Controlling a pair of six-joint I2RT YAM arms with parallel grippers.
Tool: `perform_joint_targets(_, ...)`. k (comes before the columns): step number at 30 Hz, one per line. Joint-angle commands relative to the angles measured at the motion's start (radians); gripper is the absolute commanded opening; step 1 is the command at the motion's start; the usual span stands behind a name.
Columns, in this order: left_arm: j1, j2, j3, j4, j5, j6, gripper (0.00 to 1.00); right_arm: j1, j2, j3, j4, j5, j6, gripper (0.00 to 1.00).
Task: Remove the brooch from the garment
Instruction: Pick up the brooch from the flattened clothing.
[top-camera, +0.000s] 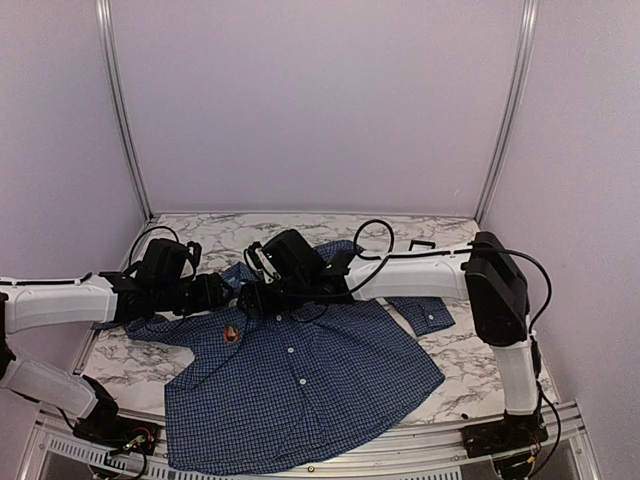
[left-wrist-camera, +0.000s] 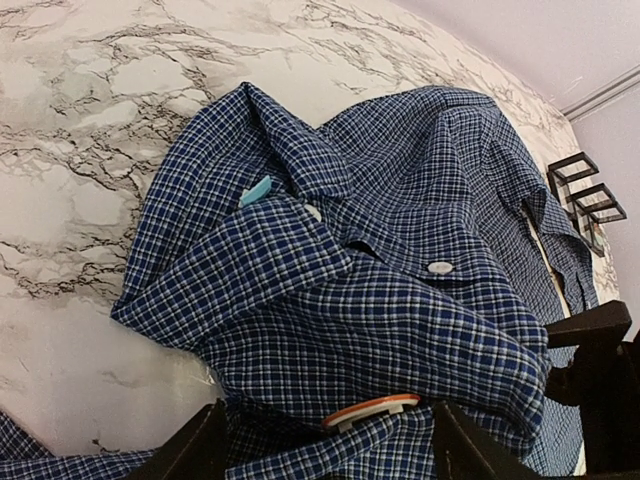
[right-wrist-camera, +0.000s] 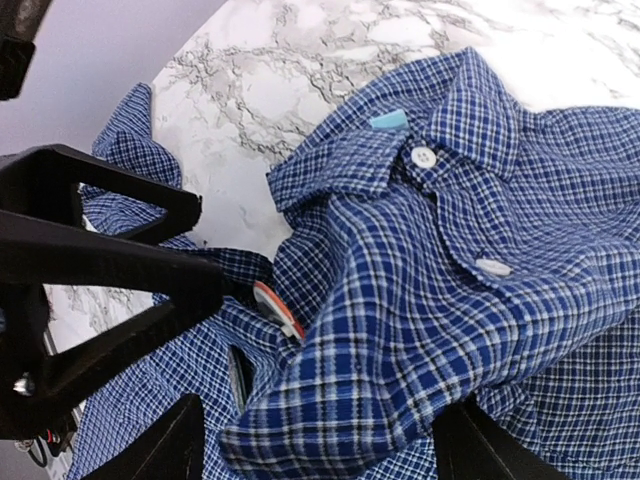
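Observation:
The garment (top-camera: 300, 380), a dark blue checked shirt, lies spread on the marble table, bunched up near its collar (left-wrist-camera: 400, 200) (right-wrist-camera: 500, 200). The brooch (top-camera: 232, 333), a round white disc with an orange rim, sits edge-on in a fold of the cloth (left-wrist-camera: 370, 410) (right-wrist-camera: 278, 310). My left gripper (top-camera: 226, 302) (left-wrist-camera: 330, 455) is open, one finger on each side of the brooch, with gaps either side. My right gripper (top-camera: 258, 300) (right-wrist-camera: 320, 450) is just to the right of it, open around a raised, rolled fold of the shirt beside the brooch.
A small black wire rack (top-camera: 421, 244) (left-wrist-camera: 585, 195) stands at the back right of the table. A light blue tag (left-wrist-camera: 255, 190) (right-wrist-camera: 389, 120) shows inside the collar. One sleeve (top-camera: 425, 315) trails to the right. Metal frame posts (top-camera: 120, 110) flank the back wall.

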Motion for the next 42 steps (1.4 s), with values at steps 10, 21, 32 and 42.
perform_joint_targets(10, 0.021, 0.038, 0.044, -0.089, 0.112, 0.148, 0.63, -0.034, 0.03, -0.094, 0.091, -0.081, 0.027, 0.25)
perform_joint_targets(21, 0.022, 0.132, 0.133, -0.147, 0.203, 0.269, 0.5, -0.037, 0.001, -0.152, 0.166, -0.112, -0.004, 0.07)
perform_joint_targets(32, 0.034, 0.254, 0.206, -0.157, 0.234, 0.347, 0.44, -0.037, -0.011, -0.167, 0.192, -0.122, -0.024, 0.06)
perform_joint_targets(42, 0.039, 0.29, 0.221, -0.151, 0.326, 0.351, 0.33, -0.043, -0.016, -0.166, 0.191, -0.116, -0.029, 0.05)
